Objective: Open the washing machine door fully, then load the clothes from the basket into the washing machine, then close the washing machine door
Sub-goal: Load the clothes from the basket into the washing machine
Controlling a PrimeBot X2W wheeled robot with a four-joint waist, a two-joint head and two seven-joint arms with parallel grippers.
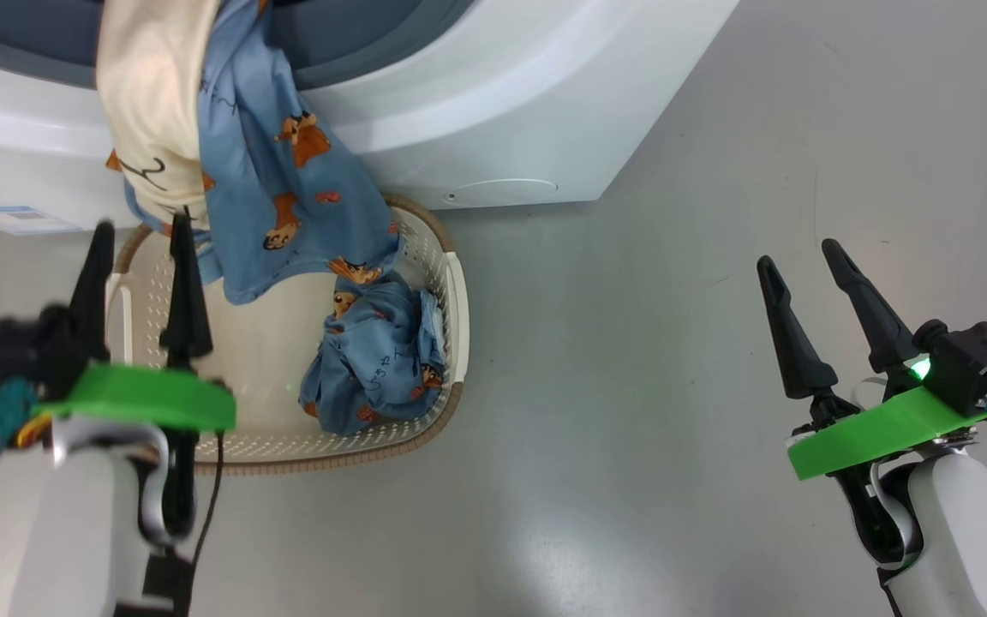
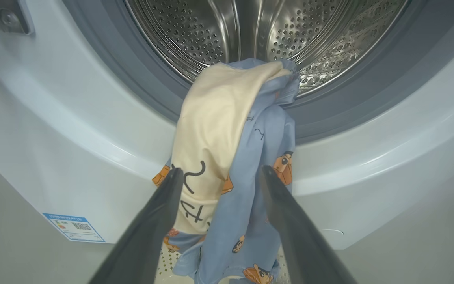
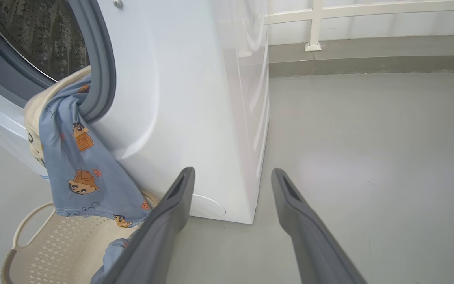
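Note:
A light-blue and cream piece of the clothes [image 1: 271, 171] hangs out of the washing machine [image 1: 493, 111] mouth, over its front, down to the basket [image 1: 451, 283]. In the left wrist view its top end [image 2: 227, 118] lies on the gasket below the steel drum [image 2: 250, 35]. My left gripper [image 1: 140, 224] is open, its fingertips [image 2: 176, 173] at the hanging cloth's lower part; contact cannot be told. A second blue bundle [image 1: 373, 360] lies in the basket. My right gripper [image 1: 798, 253] is open over bare floor, well right of the basket. The washing machine door is out of view.
Grey floor [image 1: 631, 386] spreads to the right of the basket and machine. A blue label [image 2: 73, 227] marks the machine's lower front. In the right wrist view a low kerb and white railing [image 3: 313, 43] run behind the machine.

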